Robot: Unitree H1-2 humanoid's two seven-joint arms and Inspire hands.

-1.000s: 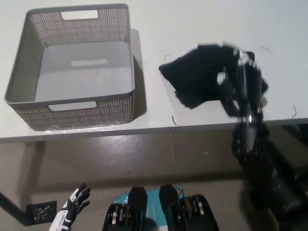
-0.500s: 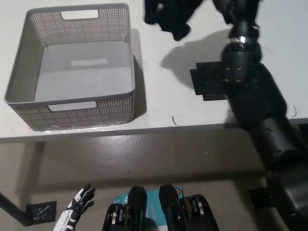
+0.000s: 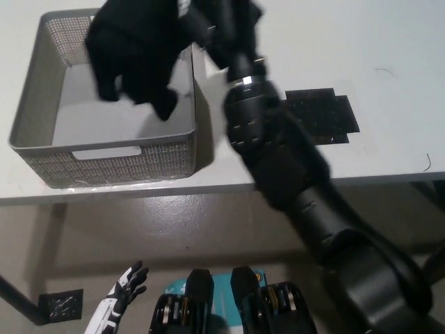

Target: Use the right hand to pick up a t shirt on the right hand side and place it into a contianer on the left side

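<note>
Bright overhead light; t-shirt [image 3: 135, 52] motion-blurred.

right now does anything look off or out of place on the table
Nothing spilled or damaged. The right hand holds the black t-shirt bunched above the grey basket. A flat black patch lies on the table; what it is I cannot tell.

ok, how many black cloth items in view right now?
2. One black t-shirt hangs from the right hand over the gray basket. One flat black piece lies on the table, right of the arm. None seen inside the basket.
</note>
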